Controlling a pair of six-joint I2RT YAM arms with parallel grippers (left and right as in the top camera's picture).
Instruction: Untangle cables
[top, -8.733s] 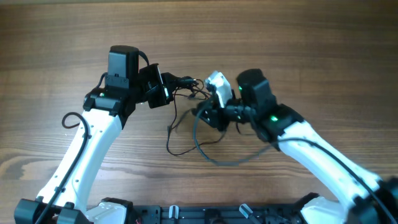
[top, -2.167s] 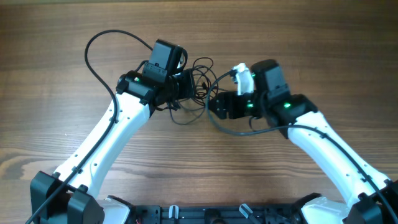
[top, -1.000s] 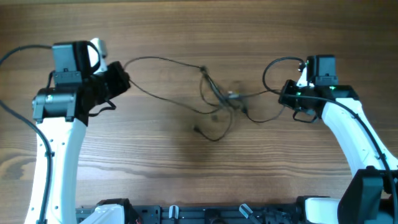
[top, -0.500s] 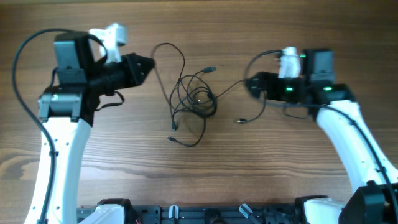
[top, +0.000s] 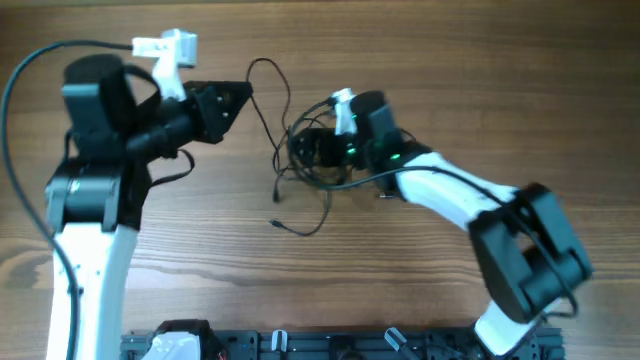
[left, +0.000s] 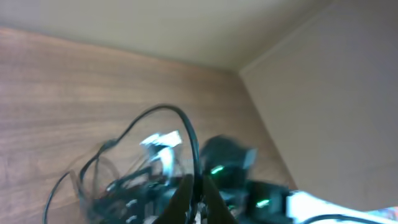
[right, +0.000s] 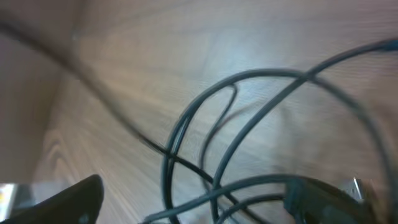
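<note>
— Brown wood-grain table, with a pale wall behind it in the left wrist view. Where are the cables?

— The cables lie in a loose clump of thin black loops near the middle of the table. One plug end trails out toward the near edge.

— And the right claw?

— The right claw is right over the clump's left side. Its wrist view shows the two fingers set wide apart at the bottom corners. Several loops lie on the wood between them, and I see none of them pinched. The view is blurred, so I cannot tell whether a finger touches a loop.

— The left one?

— The left claw is to the left of the clump, apart from it, tips pressed together. In its wrist view the fingers are closed on one of the cables. That cable arcs up from the tips and curves back down into the clump.
</note>
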